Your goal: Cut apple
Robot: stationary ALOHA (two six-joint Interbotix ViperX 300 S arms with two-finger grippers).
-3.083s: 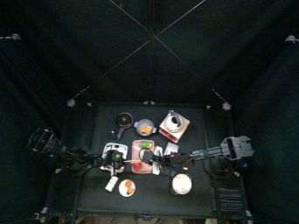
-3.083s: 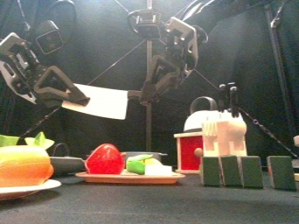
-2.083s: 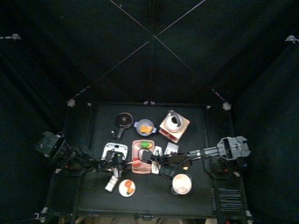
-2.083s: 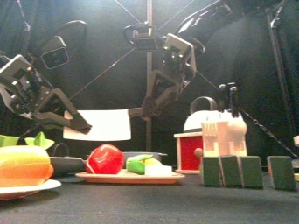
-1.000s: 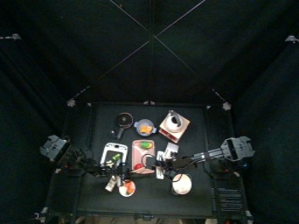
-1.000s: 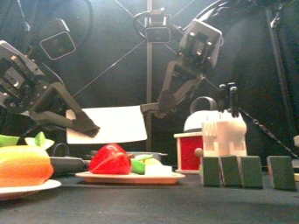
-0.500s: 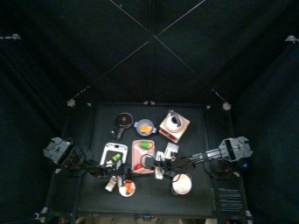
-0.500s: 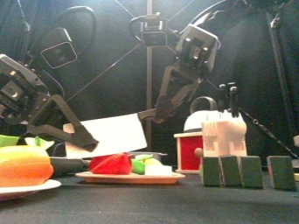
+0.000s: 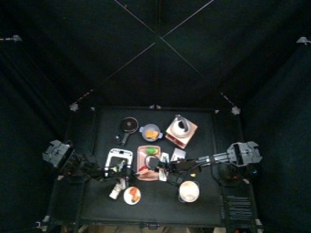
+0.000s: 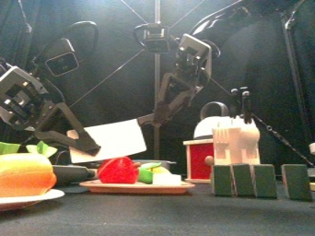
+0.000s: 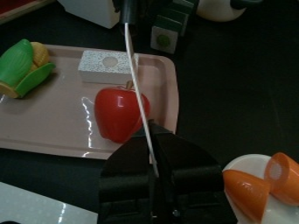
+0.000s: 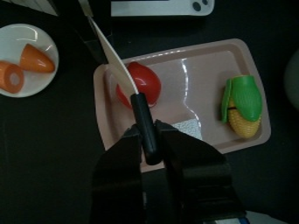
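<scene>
the glossy red apple sat on the smooth pink tray, and being rounded and slick it looked likely to roll or skid if the thin white blade of the knife landed off centre. the left gripper was clamped on the knife's blade, while the right gripper gripped the same knife's black handle close above.
</scene>
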